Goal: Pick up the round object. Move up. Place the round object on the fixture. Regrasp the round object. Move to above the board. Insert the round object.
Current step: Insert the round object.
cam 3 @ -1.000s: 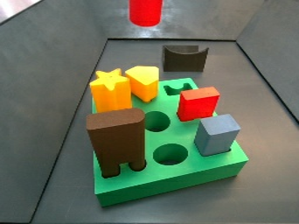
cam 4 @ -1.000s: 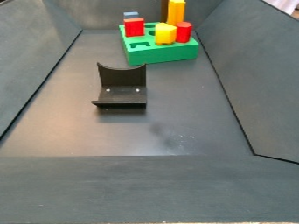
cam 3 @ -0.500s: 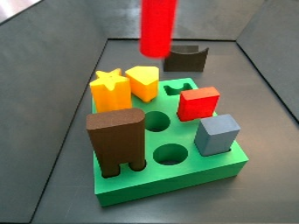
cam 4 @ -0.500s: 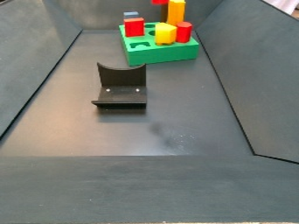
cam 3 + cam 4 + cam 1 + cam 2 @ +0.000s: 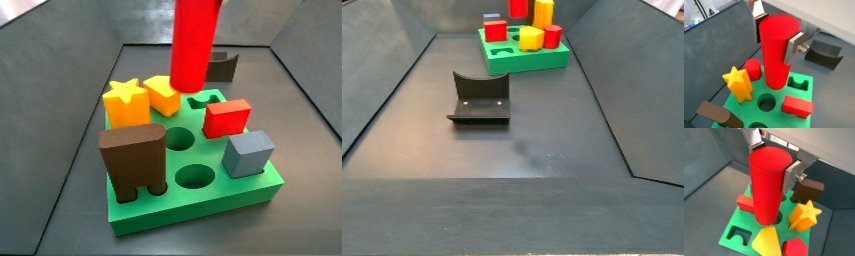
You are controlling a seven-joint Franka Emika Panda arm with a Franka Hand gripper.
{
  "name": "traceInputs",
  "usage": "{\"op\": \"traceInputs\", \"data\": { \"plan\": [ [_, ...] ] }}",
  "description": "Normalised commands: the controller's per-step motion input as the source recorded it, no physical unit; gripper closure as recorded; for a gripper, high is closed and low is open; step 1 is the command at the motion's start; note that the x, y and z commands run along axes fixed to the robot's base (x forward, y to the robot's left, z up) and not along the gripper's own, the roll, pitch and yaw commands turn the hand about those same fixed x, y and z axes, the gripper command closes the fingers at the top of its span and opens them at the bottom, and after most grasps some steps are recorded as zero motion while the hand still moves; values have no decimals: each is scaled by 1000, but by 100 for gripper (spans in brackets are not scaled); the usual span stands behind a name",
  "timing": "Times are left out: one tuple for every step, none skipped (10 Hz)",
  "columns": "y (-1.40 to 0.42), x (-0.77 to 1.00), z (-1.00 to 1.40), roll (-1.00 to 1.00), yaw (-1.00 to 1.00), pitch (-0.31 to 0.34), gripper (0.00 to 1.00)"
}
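While gripper (image 5: pixel 777 34) holds it, round object (image 5: pixel 195 40) hangs lower over board (image 5: pixel 214 195).

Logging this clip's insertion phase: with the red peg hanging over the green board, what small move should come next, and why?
Probably a short descent. The gripper holds the round object upright, its lower end just above the board. In both wrist views that end seems to sit beside a round hole, so going slowly and checking alignment seems wise.

Dark floor (image 5: pixel 543 140): fixture (image 5: pixel 478 98), green board (image 5: pixel 525 53); jaws above board.
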Motion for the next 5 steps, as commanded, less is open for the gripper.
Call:
{"op": "traceInputs", "data": {
  "plan": [
    [-89, -131, -571, -196, -109, -93, 100],
    [-160, -169, -451, -231, -166, -107, 100],
    [-197, -114, -300, -260, -160, -116, 100],
    [-266, 0, -206, -226, -97, -124, 100],
    [-294, 0, -120, -209, -63, -119, 100]
  ]
}}
